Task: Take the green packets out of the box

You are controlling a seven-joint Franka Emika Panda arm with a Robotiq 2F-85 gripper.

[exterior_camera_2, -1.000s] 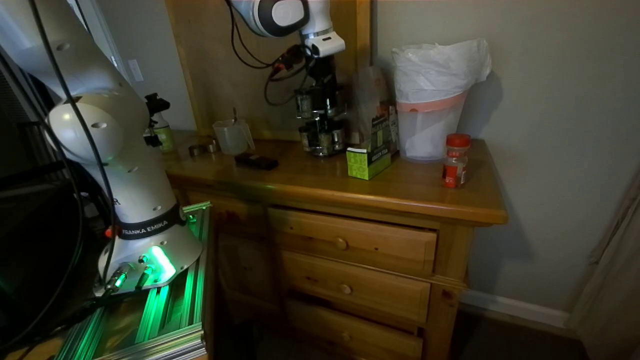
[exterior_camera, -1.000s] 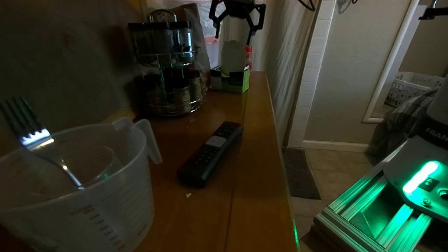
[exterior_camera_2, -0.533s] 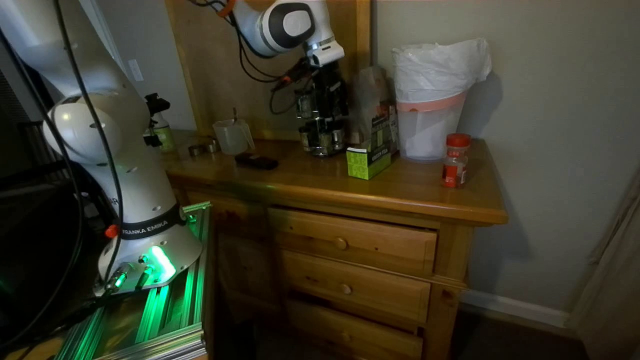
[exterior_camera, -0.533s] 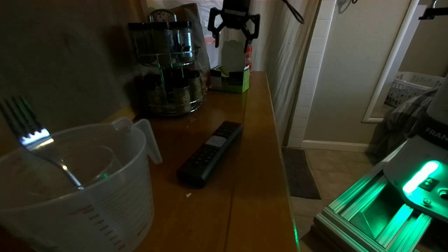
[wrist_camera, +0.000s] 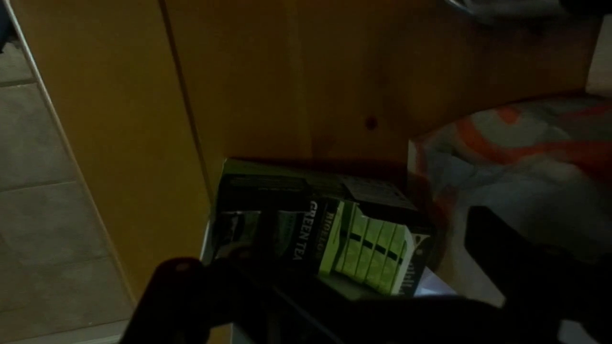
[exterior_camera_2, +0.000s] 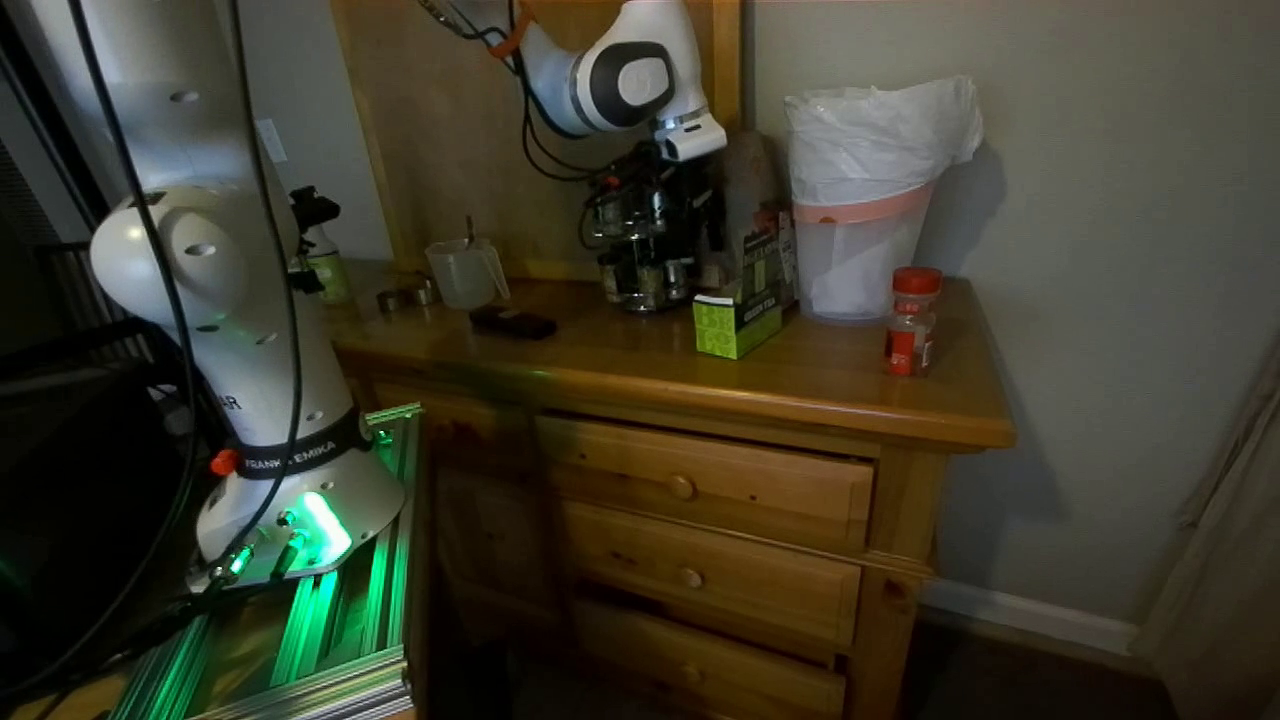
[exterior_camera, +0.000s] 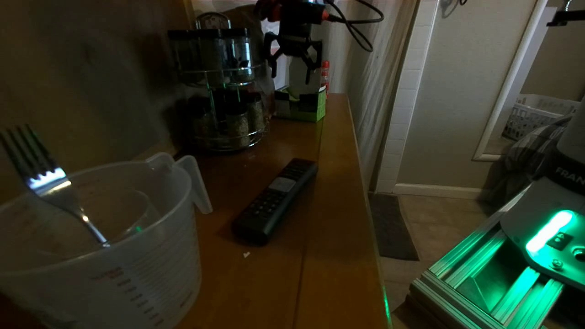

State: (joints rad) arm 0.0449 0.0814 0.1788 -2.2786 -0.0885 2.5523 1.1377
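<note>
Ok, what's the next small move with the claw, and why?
I'd probably ease the open claw over the green tea packets before lowering: in an exterior view it seems high and to one side of the tea box, and the wrist view shows the packets lined up, exposed in the box's opening.

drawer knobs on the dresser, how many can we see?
3, all in an exterior view, one above another on the dresser: the top knob, the middle knob and, dimmer, the bottom knob. More may be lost in the shadow.
</note>
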